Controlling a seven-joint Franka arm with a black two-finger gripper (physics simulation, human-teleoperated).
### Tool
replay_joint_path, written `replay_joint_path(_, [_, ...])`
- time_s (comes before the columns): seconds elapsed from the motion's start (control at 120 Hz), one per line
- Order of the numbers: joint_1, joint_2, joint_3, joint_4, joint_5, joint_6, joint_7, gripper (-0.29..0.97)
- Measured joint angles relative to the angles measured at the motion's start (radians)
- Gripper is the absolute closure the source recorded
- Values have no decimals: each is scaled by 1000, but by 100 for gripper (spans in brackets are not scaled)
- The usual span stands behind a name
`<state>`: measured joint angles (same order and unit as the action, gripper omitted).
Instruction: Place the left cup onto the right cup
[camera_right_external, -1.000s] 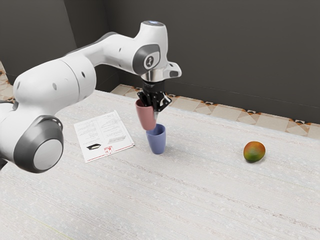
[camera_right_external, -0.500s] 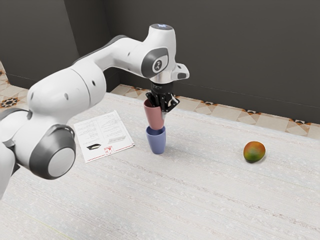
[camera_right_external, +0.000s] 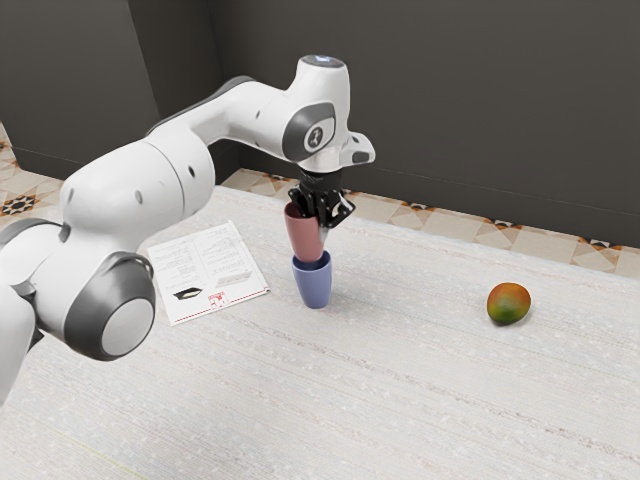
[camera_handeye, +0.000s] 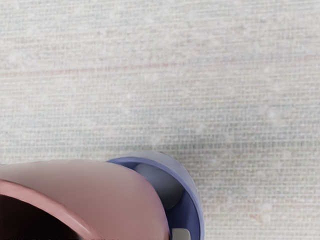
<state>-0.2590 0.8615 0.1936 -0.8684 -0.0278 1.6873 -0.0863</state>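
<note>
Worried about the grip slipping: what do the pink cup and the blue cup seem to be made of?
Pink cup: probably matte plastic; flat even colour, no bright glints, thin rim. Blue cup: likely the same matte plastic; uniform colour, soft shading, smooth inner wall. Unglazed ceramic can't be ruled out.

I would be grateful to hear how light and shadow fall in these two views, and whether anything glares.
Exterior view: soft, even light; the blue cup and the mango cast only faint shadows on the table; the wall behind is dark; the white arm shows mild sheen, no glare. Wrist view: the pink cup's inside is in deep shade.
</note>
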Motion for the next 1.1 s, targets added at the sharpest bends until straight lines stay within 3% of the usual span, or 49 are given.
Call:
replay_joint_path(1.025, [-4,9,-14,-5,-11,8,-22,78])
replay_joint_path(1.1, [-5,8,-13,-7,-14,7,-22,66])
